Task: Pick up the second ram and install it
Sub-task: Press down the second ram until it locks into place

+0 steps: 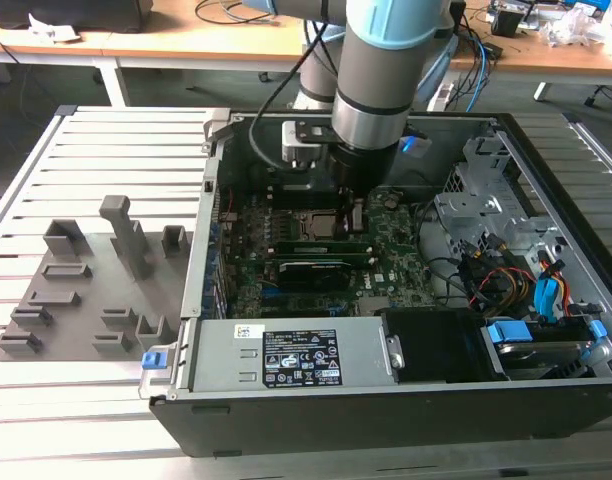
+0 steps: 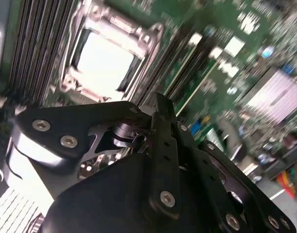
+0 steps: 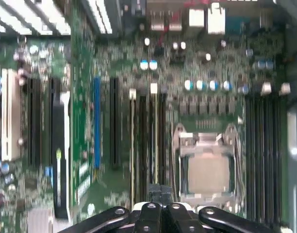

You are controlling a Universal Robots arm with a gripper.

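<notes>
**One arm low inside the case**

Exterior view: the gripper hangs among the walls of the case, with open room only above. It is just beside the socket. The ram sits in the slots below it.

Second wrist view: the fingers are pressed together, gripping nothing.

First wrist view: the fingertips hover over the slots.
</notes>
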